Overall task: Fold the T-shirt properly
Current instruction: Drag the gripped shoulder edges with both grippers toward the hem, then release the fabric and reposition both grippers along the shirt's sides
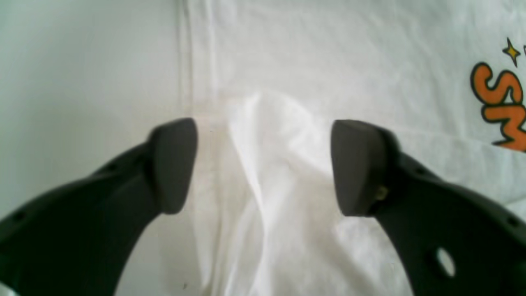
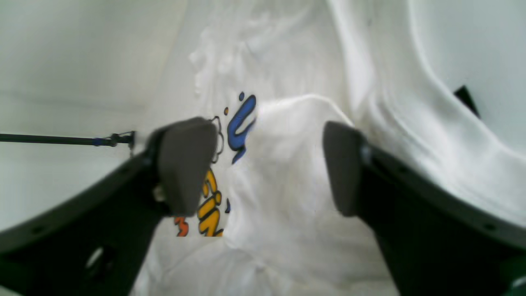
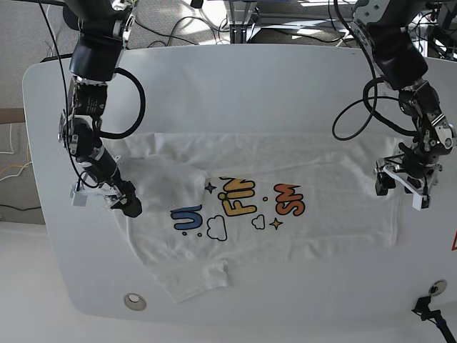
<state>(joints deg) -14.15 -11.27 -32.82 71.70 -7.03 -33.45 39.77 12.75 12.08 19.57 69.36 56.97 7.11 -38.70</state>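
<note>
T-shirt [image 3: 250,193] lies flat between both released end effectors, left [image 1: 263,166] and right [image 2: 269,166]

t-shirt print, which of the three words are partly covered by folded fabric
The yellow-orange middle word on the T-shirt: its top is hidden under the fold. The blue and orange words are partly hidden too.
</note>
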